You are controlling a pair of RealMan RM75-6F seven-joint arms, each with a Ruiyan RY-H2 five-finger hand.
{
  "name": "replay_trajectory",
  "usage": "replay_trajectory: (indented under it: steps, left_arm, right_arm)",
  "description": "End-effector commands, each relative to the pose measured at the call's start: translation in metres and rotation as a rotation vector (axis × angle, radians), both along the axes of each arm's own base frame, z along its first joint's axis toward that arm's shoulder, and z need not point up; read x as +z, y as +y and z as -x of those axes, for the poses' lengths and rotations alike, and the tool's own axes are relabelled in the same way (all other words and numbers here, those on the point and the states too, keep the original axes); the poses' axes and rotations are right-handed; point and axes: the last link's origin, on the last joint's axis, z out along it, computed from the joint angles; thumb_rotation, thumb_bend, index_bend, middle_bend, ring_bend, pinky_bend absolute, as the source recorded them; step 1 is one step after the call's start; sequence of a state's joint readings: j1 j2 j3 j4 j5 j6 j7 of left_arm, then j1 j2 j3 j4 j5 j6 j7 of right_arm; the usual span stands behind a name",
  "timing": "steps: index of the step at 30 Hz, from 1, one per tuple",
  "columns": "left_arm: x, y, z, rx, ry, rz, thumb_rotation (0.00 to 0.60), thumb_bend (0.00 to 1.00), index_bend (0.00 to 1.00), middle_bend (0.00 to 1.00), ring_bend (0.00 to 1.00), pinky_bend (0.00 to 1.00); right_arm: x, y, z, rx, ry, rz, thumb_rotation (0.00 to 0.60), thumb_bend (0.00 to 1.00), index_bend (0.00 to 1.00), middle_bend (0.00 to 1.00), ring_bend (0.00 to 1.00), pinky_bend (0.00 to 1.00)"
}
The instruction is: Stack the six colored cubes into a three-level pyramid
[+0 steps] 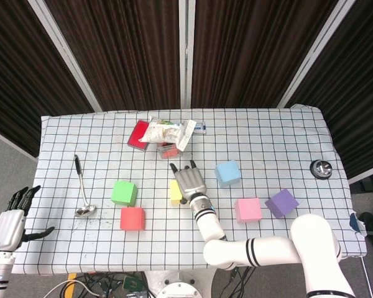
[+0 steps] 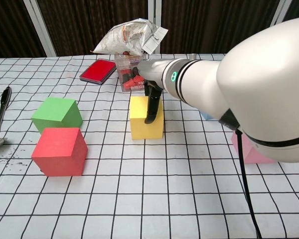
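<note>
Right hand (image 1: 188, 182) rests fingers on yellow foam-looking cube (image 2: 145, 117), just right of green cube (image 2: 57, 114); grip unclear. Likely light, stiff, mildly grippy: pinch opposite side faces.

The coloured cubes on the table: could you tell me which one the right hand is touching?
The yellow cube. The right hand rests on it with fingers down its front face; the green, red, blue, pink and purple cubes all sit apart from the hand.

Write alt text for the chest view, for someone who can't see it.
A white robot arm reaches across a checked table, its right hand touching a yellow cube. A green cube and a red cube sit to the left; a crumpled snack bag lies behind.
</note>
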State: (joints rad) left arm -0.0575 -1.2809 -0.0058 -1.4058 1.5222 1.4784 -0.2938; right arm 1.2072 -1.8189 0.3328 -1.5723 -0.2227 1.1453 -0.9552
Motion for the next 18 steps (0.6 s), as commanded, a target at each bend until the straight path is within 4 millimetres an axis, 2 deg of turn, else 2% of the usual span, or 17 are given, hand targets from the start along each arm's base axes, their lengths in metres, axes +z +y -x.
replay_trajectory:
  steps: [1,7,18]
  left_arm:
    - [0.0003,0.0003,-0.0006,-0.003,-0.004,-0.003,0.6,0.0,0.05,0.11,0.0,0.03]
    - [0.0002,0.0004,-0.0008,-0.004,-0.003,-0.004,0.6,0.0,0.05,0.11,0.0,0.03]
    - [0.0,0.0002,-0.0001,-0.002,-0.003,-0.002,0.6,0.0,0.05,0.11,0.0,0.03]
  right_arm:
    - [0.0009,-0.0002,0.0004,-0.004,-0.003,-0.006,0.6,0.1,0.0,0.37,0.13,0.0]
    - [0.0024,-0.0013,0.0005,-0.004,0.0,-0.017,0.6,0.08,0.0,0.31,0.09,0.0]
    - [0.0099,-0.0008,0.0022,0.003,-0.006,-0.013,0.6,0.07,0.0,0.27,0.07,0.0]
